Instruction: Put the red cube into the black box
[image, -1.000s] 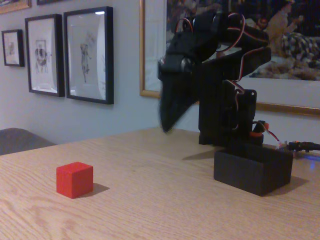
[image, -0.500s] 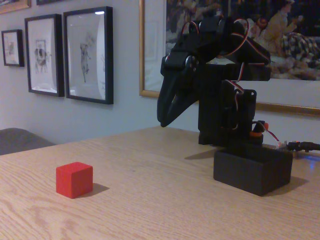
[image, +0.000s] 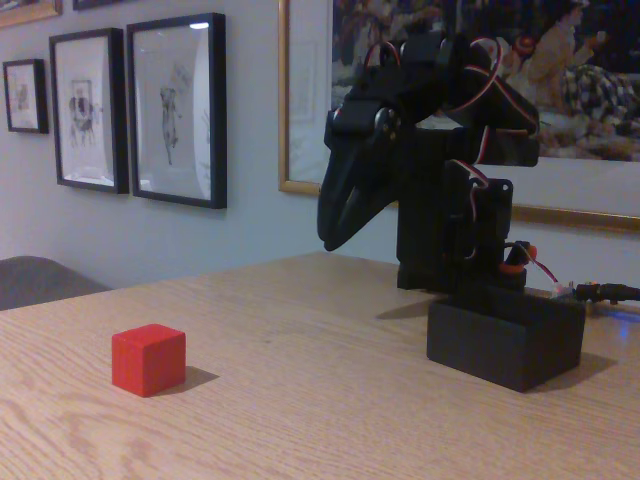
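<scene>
Red cube sits on table, left of fixed view, well apart from black box. Gripper hangs high near arm base, fingers slightly parted, empty. You: swing left, widen fingers, descend square over cube faces.

- A light wooden table with visible oak grain fills the foreground of the fixed view.
- The red cube sits on the table at left, casting a soft shadow to its right.
- The black box stands on the table at right, well apart from the cube.
- The black arm base rises just behind the box.
</scene>
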